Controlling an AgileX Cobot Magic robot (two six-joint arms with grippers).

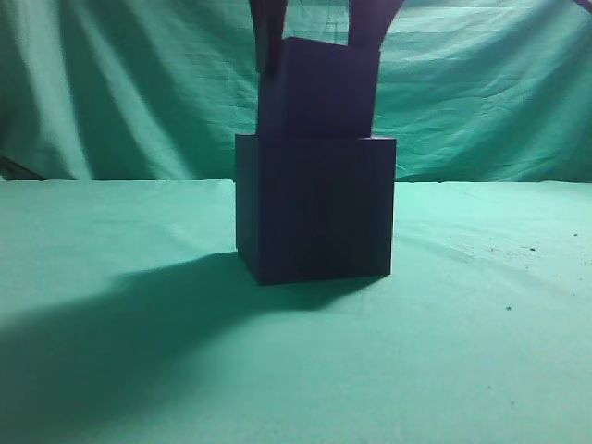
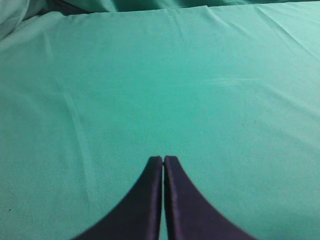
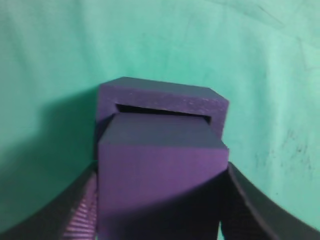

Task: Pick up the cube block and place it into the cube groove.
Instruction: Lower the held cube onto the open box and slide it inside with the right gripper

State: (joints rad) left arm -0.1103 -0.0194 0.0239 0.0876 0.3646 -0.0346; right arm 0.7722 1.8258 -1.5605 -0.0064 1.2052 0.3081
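Observation:
The cube groove (image 1: 314,208) is a large near-black box standing mid-table. The dark purple cube block (image 1: 317,88) sits in its top opening and sticks up well above the rim. My right gripper (image 1: 317,42) comes down from above and is shut on the cube block, one finger on each side. In the right wrist view the cube block (image 3: 160,175) fills the space between my right gripper's fingers (image 3: 160,200), with the groove's rim (image 3: 165,97) and a dark gap behind it. My left gripper (image 2: 163,160) is shut and empty over bare cloth.
A green cloth (image 1: 111,370) covers the table and a green curtain (image 1: 111,83) hangs behind. The box casts a broad shadow (image 1: 120,314) to the front left.

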